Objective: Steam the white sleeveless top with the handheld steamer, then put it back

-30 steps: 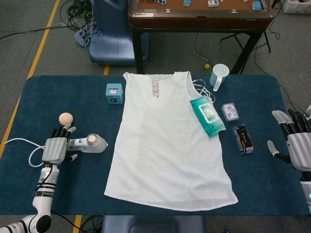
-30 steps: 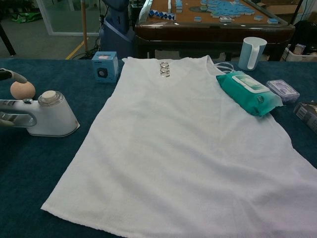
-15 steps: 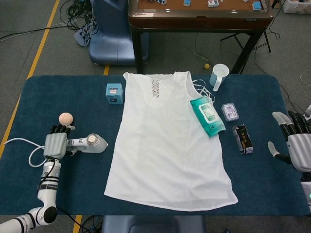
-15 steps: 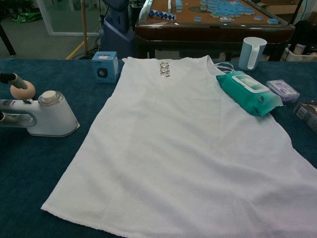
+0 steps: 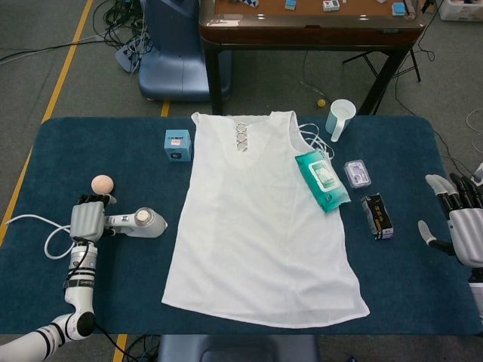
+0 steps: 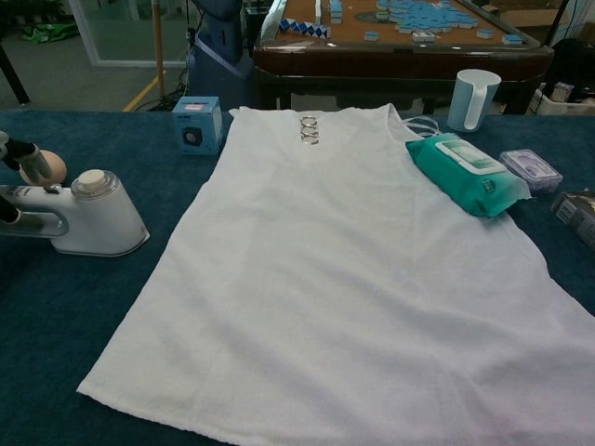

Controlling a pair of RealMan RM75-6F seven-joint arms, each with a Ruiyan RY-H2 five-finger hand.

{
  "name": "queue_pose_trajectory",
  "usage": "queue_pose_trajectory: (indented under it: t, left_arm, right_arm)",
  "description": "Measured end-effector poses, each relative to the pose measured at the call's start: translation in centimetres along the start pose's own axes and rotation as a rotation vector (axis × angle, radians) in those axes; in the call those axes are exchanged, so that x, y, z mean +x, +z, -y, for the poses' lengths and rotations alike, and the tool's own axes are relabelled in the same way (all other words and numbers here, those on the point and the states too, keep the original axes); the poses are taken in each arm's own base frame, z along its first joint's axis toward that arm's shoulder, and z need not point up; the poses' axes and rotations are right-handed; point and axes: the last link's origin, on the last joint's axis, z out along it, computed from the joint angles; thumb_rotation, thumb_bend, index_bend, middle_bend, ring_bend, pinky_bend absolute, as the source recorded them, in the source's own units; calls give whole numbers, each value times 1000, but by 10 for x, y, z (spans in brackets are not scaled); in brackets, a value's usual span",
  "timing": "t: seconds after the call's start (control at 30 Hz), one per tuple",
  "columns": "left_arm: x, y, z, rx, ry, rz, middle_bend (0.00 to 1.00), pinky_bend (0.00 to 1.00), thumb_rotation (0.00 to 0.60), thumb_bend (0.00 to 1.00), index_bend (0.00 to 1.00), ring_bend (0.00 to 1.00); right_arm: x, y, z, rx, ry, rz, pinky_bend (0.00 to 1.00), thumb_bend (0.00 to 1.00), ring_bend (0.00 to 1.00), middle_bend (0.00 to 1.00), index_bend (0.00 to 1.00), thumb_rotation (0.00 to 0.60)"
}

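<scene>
1. White sleeveless top (image 5: pixel 260 226) lies flat on the blue table (image 5: pixel 113 286), neckline toward the far edge, ring trim (image 5: pixel 241 136) at the neck
2. Handheld steamer (image 5: pixel 142 222) stands upright on its base on the table, left of the top's hem side, just beside the fabric but not on it; its white cord (image 5: pixel 34 234) loops off to the left
3. Left robot hand (image 5: pixel 87 219) sits on the steamer's handle end, fingers bent down over it; chest view only shows dark fingertips (image 6: pixel 28 160) at the frame edge by the handle, so cannot tell if the grip is really closed
4. Right robot hand (image 5: pixel 456 226) is over the table's right edge, fingers spread apart, holding nothing, well apart from the top
5. Peach ball (image 5: pixel 102 183) sits just beyond the left robot hand
6. Small blue box (image 5: pixel 178 144) stands near the top's left shoulder
7. Green wipes pack (image 5: pixel 322 179) overlaps the top's right edge; small clear case (image 5: pixel 357 173) and dark box (image 5: pixel 377 216) lie right of it
8. White cup (image 5: pixel 340 117) stands near the far right corner of the top
</scene>
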Motion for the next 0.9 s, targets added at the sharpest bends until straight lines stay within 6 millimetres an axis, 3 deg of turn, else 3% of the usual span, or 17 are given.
queue_pose_trajectory:
  t: [0.73, 0.9]
  left_arm:
    - [-16, 16, -2, -8, -17, -28, 459, 214, 600, 246, 437, 329]
    - [-18, 20, -5, -21, -12, -43, 487, 215, 600, 246, 522, 357]
  right_arm:
    - [-3, -1, -1, -17, 3, 18, 0, 382, 16, 132, 0, 600]
    - [-2, -2, -1, -21, 3, 19, 0, 382, 16, 132, 0, 600]
